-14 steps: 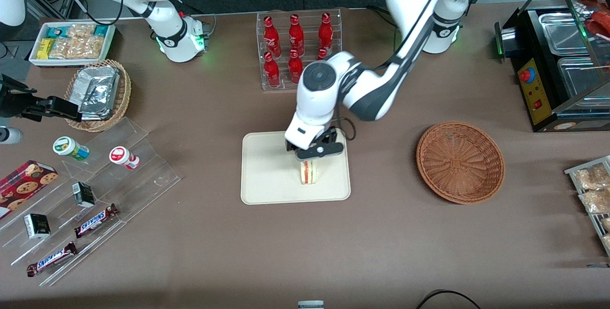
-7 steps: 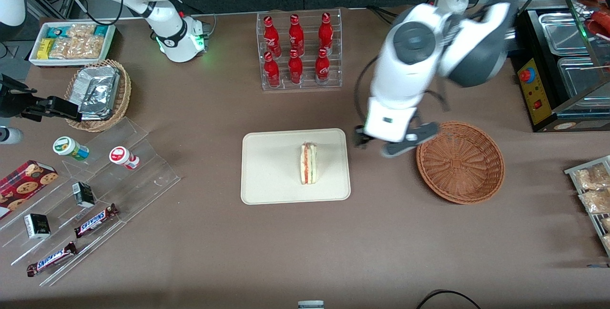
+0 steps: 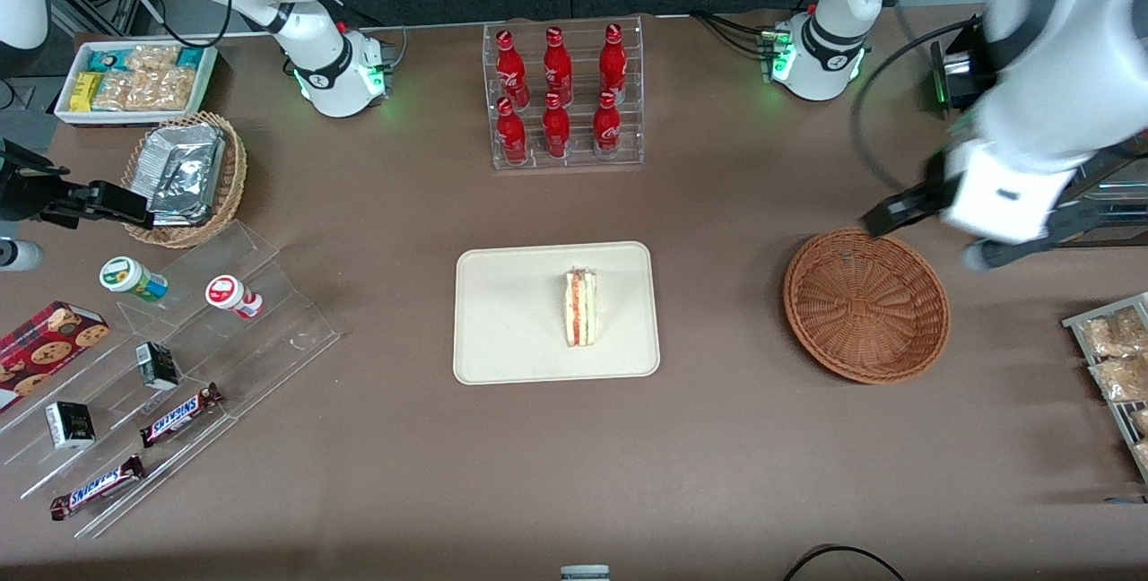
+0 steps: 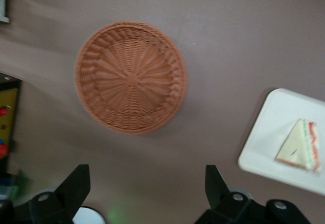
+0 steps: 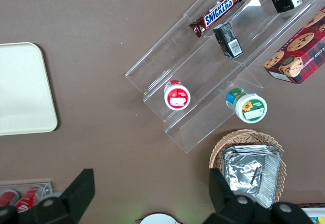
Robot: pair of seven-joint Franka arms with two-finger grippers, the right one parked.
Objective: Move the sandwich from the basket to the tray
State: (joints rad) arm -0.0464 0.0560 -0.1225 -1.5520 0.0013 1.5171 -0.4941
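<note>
On the brown counter, nearest the front camera, chocolate bars are seen on a clear stepped stand toward the parked arm's end, with two small round tubs on its upper step. Farther from the camera, the tray lies flat near the middle of the counter, and the sandwich rests on it, standing on one face with its red and green filling edge turned up. The basket sits on the counter beside the tray, toward the working arm's end, apart from it and with nothing inside. The end effector is held in the air above the counter, just at the basket's rim on the side farther from the camera; its fingers are spread wide apart and nothing is gripped between them. Farthest away, a clear rack of red bottles stands upright, and a smaller wicker basket of foil packets is placed toward the parked arm's end.
</note>
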